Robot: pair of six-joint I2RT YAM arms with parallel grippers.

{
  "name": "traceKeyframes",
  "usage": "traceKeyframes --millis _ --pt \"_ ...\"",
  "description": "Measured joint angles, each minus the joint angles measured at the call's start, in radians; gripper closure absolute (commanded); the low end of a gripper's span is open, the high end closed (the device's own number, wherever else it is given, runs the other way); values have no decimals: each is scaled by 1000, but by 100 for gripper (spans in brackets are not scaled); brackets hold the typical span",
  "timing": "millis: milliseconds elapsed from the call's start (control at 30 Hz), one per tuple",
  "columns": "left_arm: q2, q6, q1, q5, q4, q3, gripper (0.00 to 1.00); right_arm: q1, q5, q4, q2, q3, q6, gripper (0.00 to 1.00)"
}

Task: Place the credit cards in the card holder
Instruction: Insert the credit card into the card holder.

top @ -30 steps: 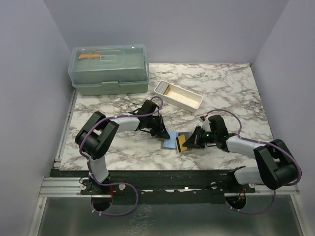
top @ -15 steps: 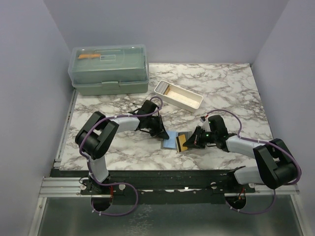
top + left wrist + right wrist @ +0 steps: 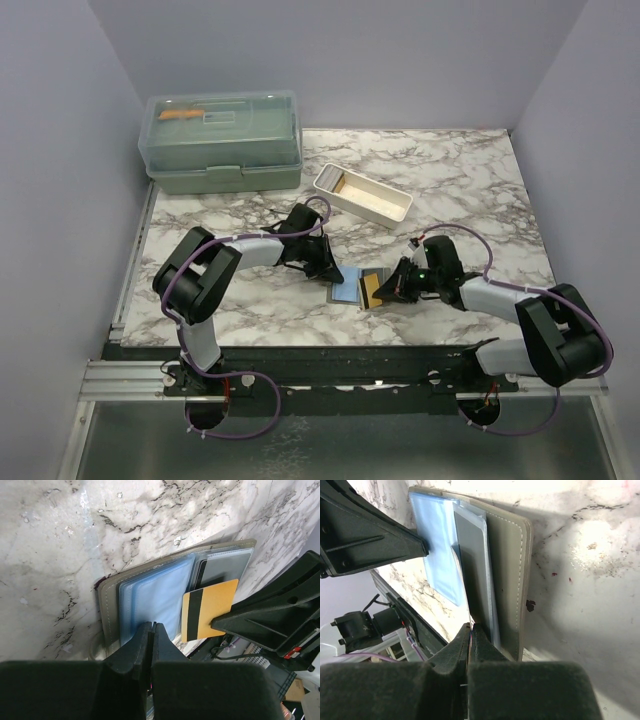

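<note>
The grey-olive card holder lies open on the marble table, also in the left wrist view and the right wrist view. Light blue plastic sleeves lie on its left half, seen too in the right wrist view. My left gripper is shut, its tips resting at the blue sleeves' near edge. My right gripper is shut on a tan card with a black stripe, held edge-on over the holder's right half by the clear slots.
A white rectangular tray stands behind the holder. A big green lidded box sits at the back left. The table's front edge runs just below the holder.
</note>
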Motion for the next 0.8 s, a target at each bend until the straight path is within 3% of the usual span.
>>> traceKeyframes --millis 367,800 --pt "0 2 0 -1 0 0 100 0 0 24 8 -12 24 100" --pt "0 2 6 -2 -4 0 100 -2 -109 244 158 -13 42 100"
